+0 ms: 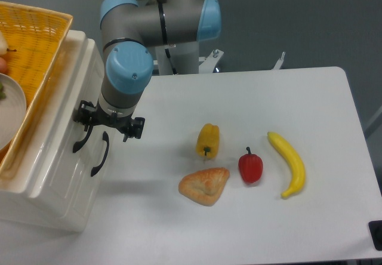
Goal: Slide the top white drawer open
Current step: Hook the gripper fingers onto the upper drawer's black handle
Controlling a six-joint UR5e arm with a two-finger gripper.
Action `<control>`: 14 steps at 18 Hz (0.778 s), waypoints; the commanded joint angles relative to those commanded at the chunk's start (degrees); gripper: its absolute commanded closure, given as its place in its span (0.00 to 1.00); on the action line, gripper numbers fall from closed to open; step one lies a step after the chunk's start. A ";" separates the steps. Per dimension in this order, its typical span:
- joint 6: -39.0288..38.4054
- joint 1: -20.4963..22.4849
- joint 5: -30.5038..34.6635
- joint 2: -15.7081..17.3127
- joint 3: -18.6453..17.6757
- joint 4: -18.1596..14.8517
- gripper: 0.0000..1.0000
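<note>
Grey tubular arm (152, 23), blue caps, black hand (108, 123).

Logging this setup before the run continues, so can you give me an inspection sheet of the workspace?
Surface: white table, no spills seen.
Job's things: top white drawer in the white cabinet looks closed; its black handle sits by the hand, lower handle beside it.
Clutter: yellow pepper, red pepper, banana, pastry.
Hand: the hand is at the upper handle; it is open.
Cables: nothing seen.
Surroundings: yellow wicker basket on the cabinet; grey floor.
</note>
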 joint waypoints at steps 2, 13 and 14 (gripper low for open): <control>0.00 0.09 -0.09 0.00 0.17 0.00 0.00; 0.70 0.79 1.85 -0.70 0.44 0.00 0.00; 0.79 0.88 1.85 -0.70 0.44 0.00 0.00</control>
